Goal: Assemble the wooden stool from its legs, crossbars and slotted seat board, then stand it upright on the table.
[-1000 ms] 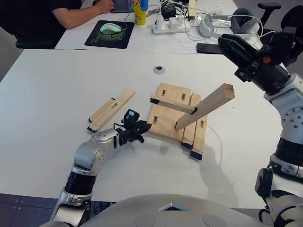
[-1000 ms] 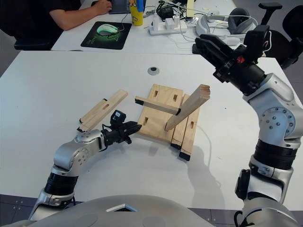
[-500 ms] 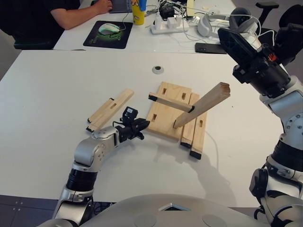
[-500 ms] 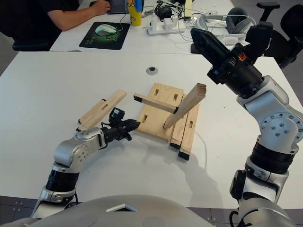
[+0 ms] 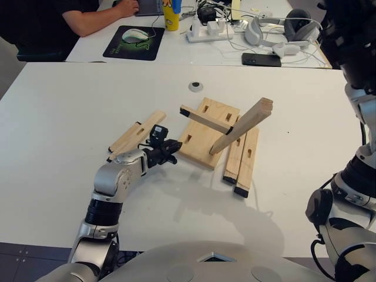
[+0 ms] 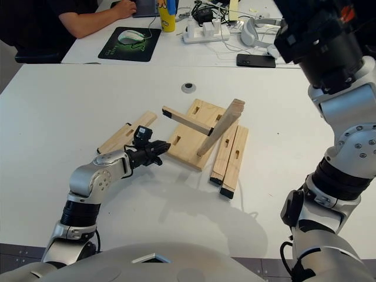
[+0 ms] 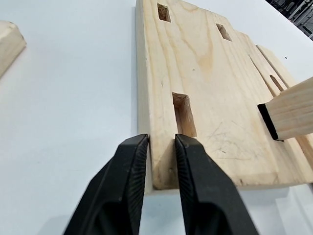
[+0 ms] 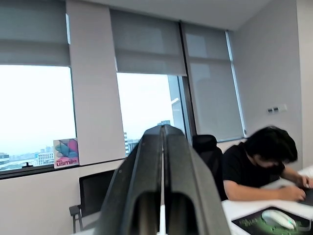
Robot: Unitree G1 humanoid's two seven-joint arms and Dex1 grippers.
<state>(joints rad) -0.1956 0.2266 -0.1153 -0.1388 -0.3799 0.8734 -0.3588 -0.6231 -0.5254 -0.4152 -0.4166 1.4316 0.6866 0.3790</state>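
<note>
- Left eye view: a white table (image 5: 70, 106) takes up most of the frame.
- The seat board (image 5: 197, 150) lies flat at the centre of the frame, set askew, with its slots facing up.
- A tilted leg (image 5: 244, 123) has its lower end on the right part of the board. Its upper end points to the upper right.
- Two flat legs (image 5: 245, 167) lie side by side on the table, slots up, just right of the board and below the tilted leg.
- Slotted pieces (image 5: 138, 134) lie together left of centre. They are apart from the board and just above the left arm.
- A crossbar (image 5: 205, 119) is joined to the side of the tilted leg. It reaches toward the upper left above the board and has a black end.
- The left gripper (image 5: 171, 154) sits at the board's lower-left corner. In the left wrist view its fingers (image 7: 132, 161) are nearly together, pinching that corner. One finger is against the side face and the other is over the top, next to a slot.
- The right gripper (image 8: 163, 128) is held up in the air with windows behind it. Its fingers are pressed together and hold nothing.
- A phone (image 5: 261, 59) lies on the far desk at the upper right.
- A small round disc (image 5: 197, 87) sits on the table above the board.
</note>
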